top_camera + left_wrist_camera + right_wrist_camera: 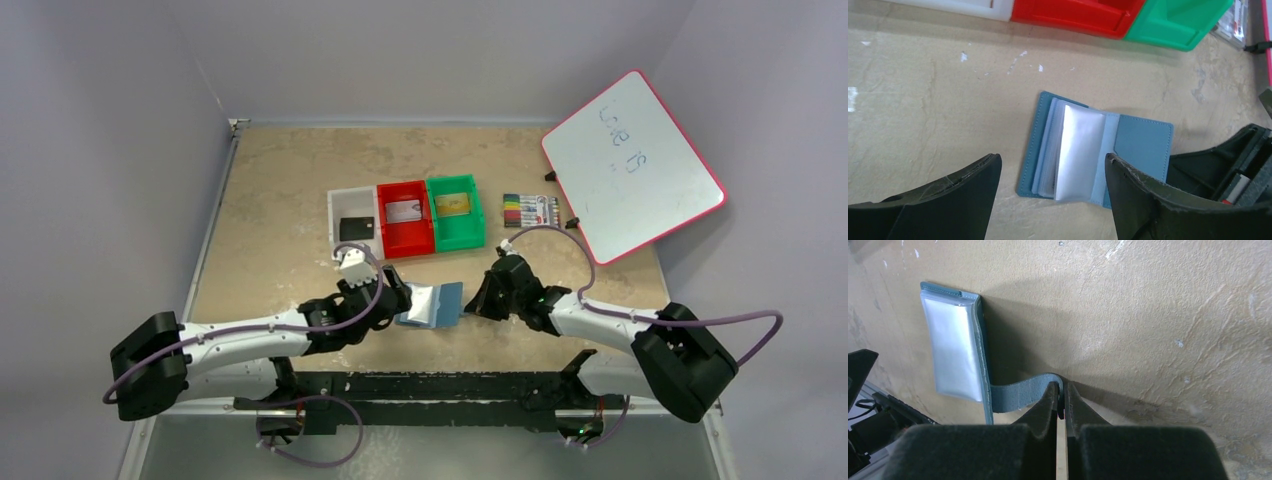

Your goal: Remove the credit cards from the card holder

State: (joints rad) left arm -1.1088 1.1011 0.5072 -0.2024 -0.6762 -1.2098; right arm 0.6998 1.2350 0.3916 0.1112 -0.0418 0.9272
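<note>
The teal card holder (432, 305) lies open mid-frame on the desk (280, 200), with the right gripper (1062, 399) clamped on its flap. The left gripper (1052, 165) hangs over it, jaws apart. All the credit cards (356, 229) sit in the bins (381, 220) just above.

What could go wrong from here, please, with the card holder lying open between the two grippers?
1. The right gripper pinches only a thin edge of the card holder. It could slip off, letting the holder shift or fold shut.
2. The left gripper hangs open over the clear pockets. On closing, it may catch a pocket rather than a card. Whether any card is left inside cannot be told.
</note>
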